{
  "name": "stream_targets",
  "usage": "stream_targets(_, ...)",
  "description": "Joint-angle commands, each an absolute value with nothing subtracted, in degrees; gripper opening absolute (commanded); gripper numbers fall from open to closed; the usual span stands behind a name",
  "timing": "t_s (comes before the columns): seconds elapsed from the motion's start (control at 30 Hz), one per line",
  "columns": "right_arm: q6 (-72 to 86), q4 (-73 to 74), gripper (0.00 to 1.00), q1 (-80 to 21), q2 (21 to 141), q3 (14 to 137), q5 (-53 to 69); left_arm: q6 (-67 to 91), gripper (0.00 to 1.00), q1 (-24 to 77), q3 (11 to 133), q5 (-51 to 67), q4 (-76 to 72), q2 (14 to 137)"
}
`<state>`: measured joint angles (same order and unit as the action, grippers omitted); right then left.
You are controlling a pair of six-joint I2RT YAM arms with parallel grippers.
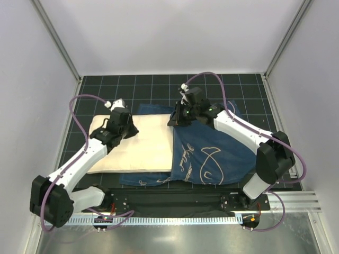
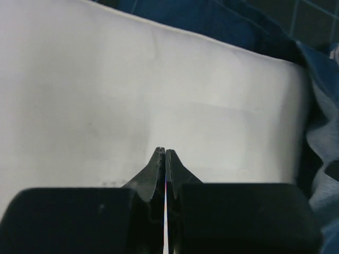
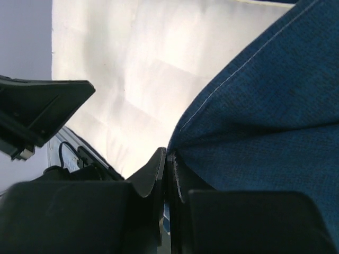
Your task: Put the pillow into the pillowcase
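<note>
The cream-white pillow [image 1: 140, 145] lies flat on the left half of the mat, its right end inside the mouth of the navy pillowcase [image 1: 212, 153]; blue cloth also shows beneath its far and near edges. My left gripper [image 1: 132, 130] is above the pillow's far left part; in the left wrist view this gripper [image 2: 165, 151] is shut over the pillow [image 2: 159, 90] with nothing seen between the fingers. My right gripper [image 1: 176, 121] is shut on the pillowcase's upper hem; the right wrist view shows that gripper [image 3: 169, 154] pinching the pillowcase [image 3: 265, 116] beside the pillow [image 3: 132, 63].
A black gridded mat [image 1: 95, 90] covers the table between white walls. A metal rail [image 1: 296, 198] runs along the near edge by the arm bases. Part of the left arm [image 3: 42, 106] shows in the right wrist view.
</note>
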<state>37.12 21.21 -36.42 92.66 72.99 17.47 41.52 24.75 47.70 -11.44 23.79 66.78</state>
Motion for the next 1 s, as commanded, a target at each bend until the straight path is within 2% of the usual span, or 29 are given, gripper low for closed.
stream_targets(0.0,36.3,20.21,0.1,-37.7,92.63,78.22,16.96,42.62,0.0,29.5,51.24,-11.24,25.05,65.04)
stream_targets(0.07,36.39,20.48,0.1,-38.06,92.9,79.62,16.79,42.89,0.0,32.68,52.9,-14.3,25.57,66.35)
stream_targets(0.1,36.3,20.91,0.1,-38.23,93.07,80.06,16.61,42.89,0.04,33.57,53.43,-15.37,26.36,66.88)
stream_targets(0.13,36.3,21.09,0.1,-38.32,93.16,80.24,16.35,42.89,0.13,33.57,54.31,-16.51,27.32,67.75)
stream_targets(0.17,36.3,21.18,0.1,-38.32,93.25,80.16,16.09,42.54,0.29,33.49,54.84,-20.7,29.42,67.85)
stream_targets(0.2,36.21,21.09,0.1,-38.41,93.25,79.9,15.91,42.28,0.68,31.92,55.37,-22.39,30.75,67.85)
stream_targets(0.23,36.04,21.09,0.1,-38.41,93.43,79.63,15.47,41.93,0.81,30.43,55.55,-23.63,31.81,67.76)
stream_targets(0.3,35.6,21.09,0.1,-38.41,93.6,78.84,14.94,40.79,0.98,25.08,55.02,-21.28,33.31,66.28)
stream_targets(0.43,35.33,21.27,0.11,-38.41,94.57,77.96,15.2,38.5,1.0,8.84,55.72,-19.34,35.42,63.81)
stream_targets(0.67,34.63,21.44,0.11,-38.32,94.66,77.34,14.94,39.81,1.0,-9.72,53.27,-12.58,32.62,65.65)
stream_targets(0.8,34.19,21.62,0.11,-38.32,94.4,78.22,15.38,42.27,1.0,-16.95,48.09,-7.66,26.82,67.05)
stream_targets(0.97,33.75,21.27,0.11,-38.32,93.96,78.13,15.29,43.24,1.0,-18.19,43.78,-2.3,21.03,73.2)
